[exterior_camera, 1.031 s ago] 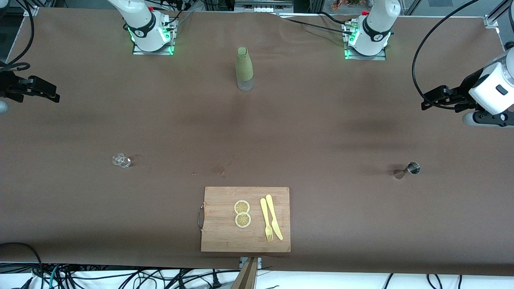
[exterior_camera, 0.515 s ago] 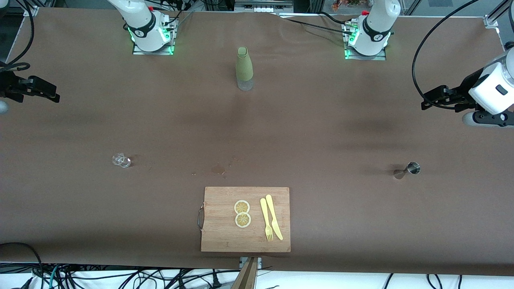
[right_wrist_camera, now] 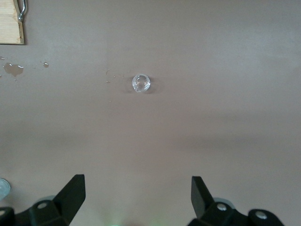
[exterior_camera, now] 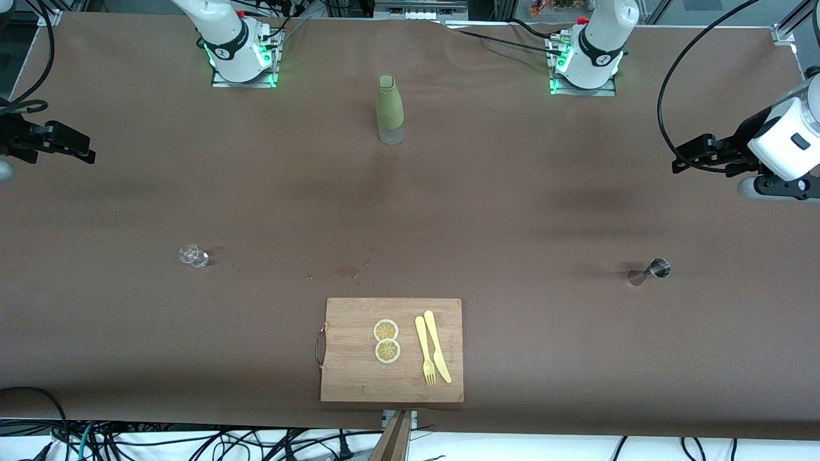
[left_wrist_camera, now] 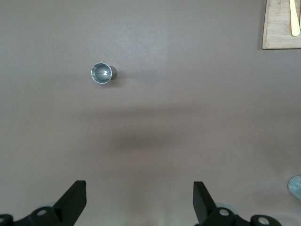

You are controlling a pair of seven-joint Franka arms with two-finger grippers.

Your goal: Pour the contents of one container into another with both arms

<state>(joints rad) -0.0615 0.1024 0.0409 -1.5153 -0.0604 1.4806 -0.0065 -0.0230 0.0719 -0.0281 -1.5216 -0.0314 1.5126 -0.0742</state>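
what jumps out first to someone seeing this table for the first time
A wooden cutting board with lemon slices and yellow cutlery sits nearest the front camera, and a tall green bottle stands between the arm bases. The glass cup and steel jigger stand far apart.

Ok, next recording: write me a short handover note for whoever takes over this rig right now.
Left gripper: open, empty, up over the left arm's end of the table.
Right gripper: open, empty, up over the right arm's end.
Tiny clear glass cup: stands on the table toward the right arm's end.
Small shiny steel hourglass jigger: stands upright toward the left arm's end.
Done: nothing; neither is grasped.
Left: pick both up, bring them together, pour cup into jigger.
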